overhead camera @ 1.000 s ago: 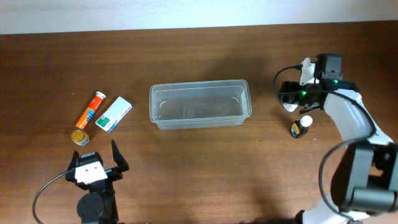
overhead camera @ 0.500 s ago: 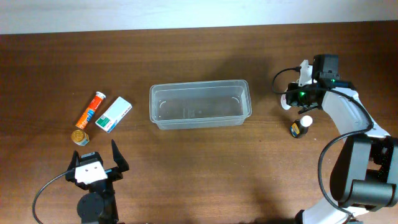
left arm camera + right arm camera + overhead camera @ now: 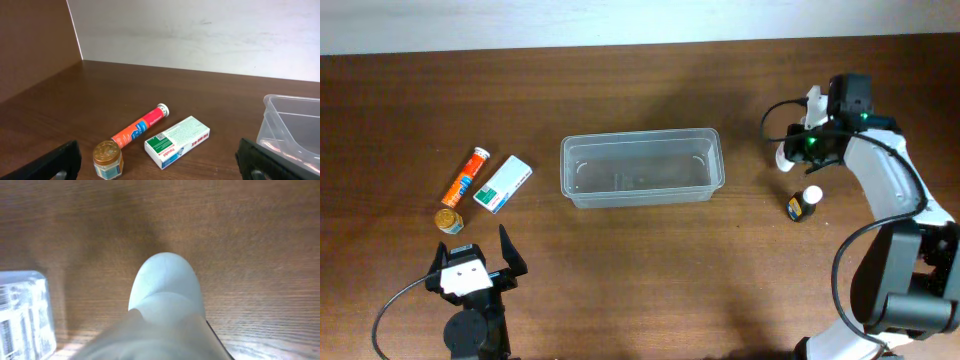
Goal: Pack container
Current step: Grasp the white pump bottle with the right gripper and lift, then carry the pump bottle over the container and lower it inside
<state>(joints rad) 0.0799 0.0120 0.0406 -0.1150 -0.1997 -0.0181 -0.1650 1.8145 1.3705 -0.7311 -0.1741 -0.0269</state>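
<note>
left of the container (image 3: 640,136): orange tube (image 3: 466,176), carton (image 3: 505,183), gold-lidded jar (image 3: 448,220); left gripper (image 3: 476,250) spread wide. right of it: small bottle (image 3: 802,203); right gripper (image 3: 788,150) at a white object (image 3: 167,287), grasp unclear.

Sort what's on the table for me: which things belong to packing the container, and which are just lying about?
For the job: container; orange tube; white-and-green carton; gold-lidded jar; dark bottle; white rounded item in the right pincer.

Just lying about: nothing loose that I can see, only the left arm's cable.
</note>
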